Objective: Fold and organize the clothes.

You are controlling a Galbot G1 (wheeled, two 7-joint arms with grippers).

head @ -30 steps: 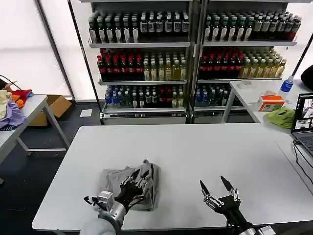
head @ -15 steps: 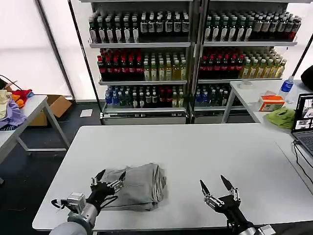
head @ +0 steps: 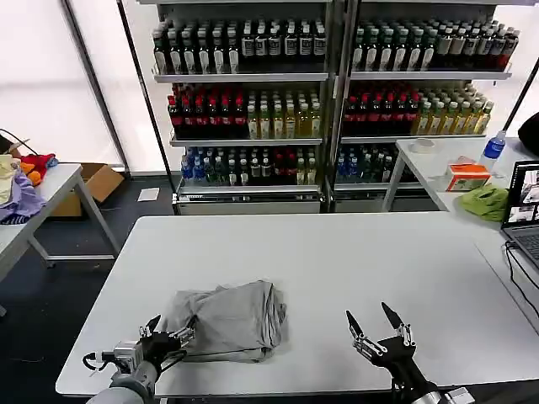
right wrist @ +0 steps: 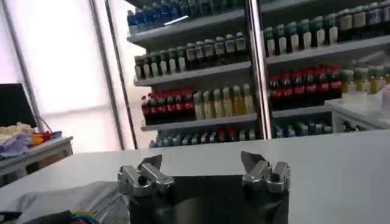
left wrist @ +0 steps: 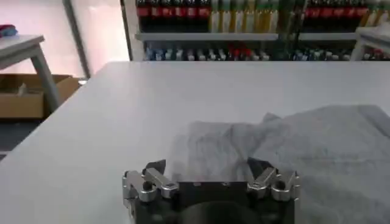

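1. A grey shirt lies folded in a soft heap on the white worktop, near the front edge and toward the robot's left side.
2. The fabric is crumpled, and one edge has a few layers stacked on each other.
3. The left pincer is at the shirt's near left corner, low over the worktop.
4. Its fingers are spread apart and hold nothing.
5. In the left wrist view, the left pincer has its two tips wide apart, and the shirt lies just past them.
6. The right pincer hangs over bare worktop near the front edge, well apart from the shirt.
7. Its two dark fingers are spread apart and point up and away from the robot.
8. In the right wrist view, the right pincer is empty with its tips far apart, and a bit of grey shirt behind the left arm's coloured wires shows off to one side.
9. Shelves of bottles stand behind the worktop.
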